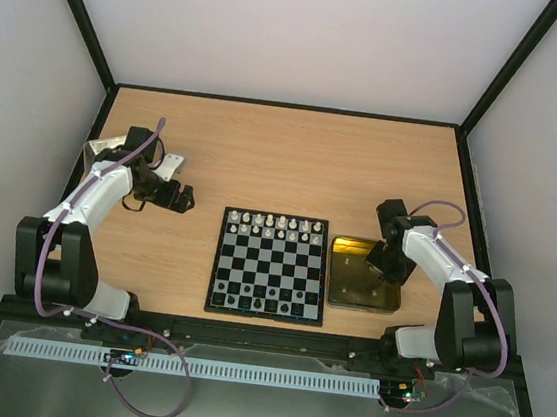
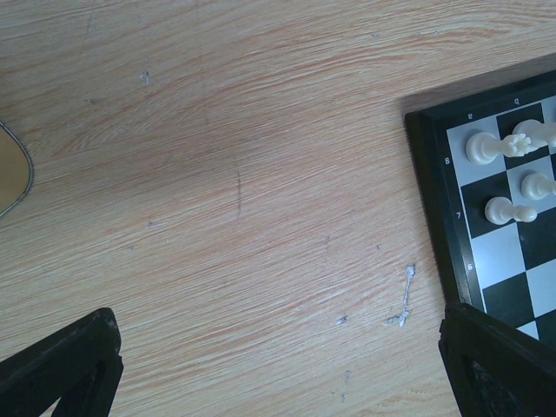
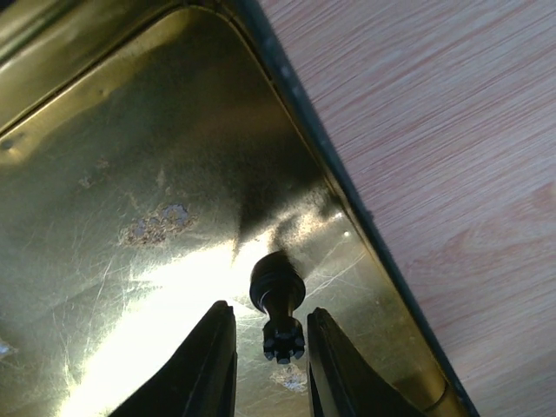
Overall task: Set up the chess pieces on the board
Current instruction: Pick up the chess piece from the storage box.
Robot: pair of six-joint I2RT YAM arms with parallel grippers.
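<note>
Top view: the board (image 1: 271, 265) is seen lying flat at the middle of the desk's (image 1: 264, 157) near edge. White pieces (image 1: 276, 226) are ranged along its two far rows. A gold tin (image 1: 349, 292) is set just beside its right edge. The left hand (image 1: 185, 198) is poised over bare desk off the board's far-left corner, and the right hand (image 1: 385, 266) over the tin.

Left wrist view: the fingers (image 2: 61, 365) are spread wide apart over bare wood.

Right wrist view: the fingers (image 3: 208, 365) are set narrowly apart astride a black piece (image 3: 277, 287) inside the tin, near its wall. The piece is not yet clamped.
</note>
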